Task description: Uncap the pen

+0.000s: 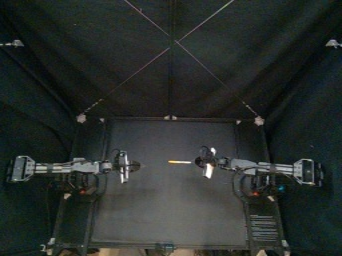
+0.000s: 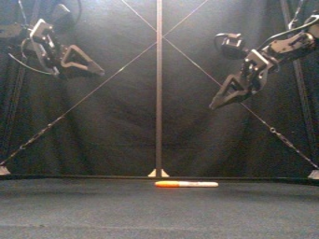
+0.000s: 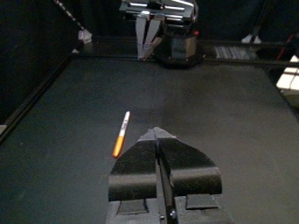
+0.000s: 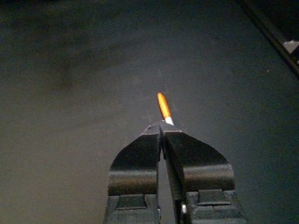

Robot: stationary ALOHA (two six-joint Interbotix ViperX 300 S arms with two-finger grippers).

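An orange marker pen (image 1: 174,162) with a white end lies flat on the black table, midway between the two arms; it also shows low in the front view (image 2: 186,184) and in both wrist views (image 3: 121,134) (image 4: 165,107). My left gripper (image 1: 123,170) hangs high above the table to the pen's left, shut and holding nothing (image 3: 159,133). My right gripper (image 1: 205,165) hovers to the pen's right, well above it, also shut and bare (image 4: 162,127). Neither gripper touches the pen.
The black table (image 1: 167,205) carries nothing but the pen. The opposite arm (image 3: 162,31) stands across the table in the left wrist view.
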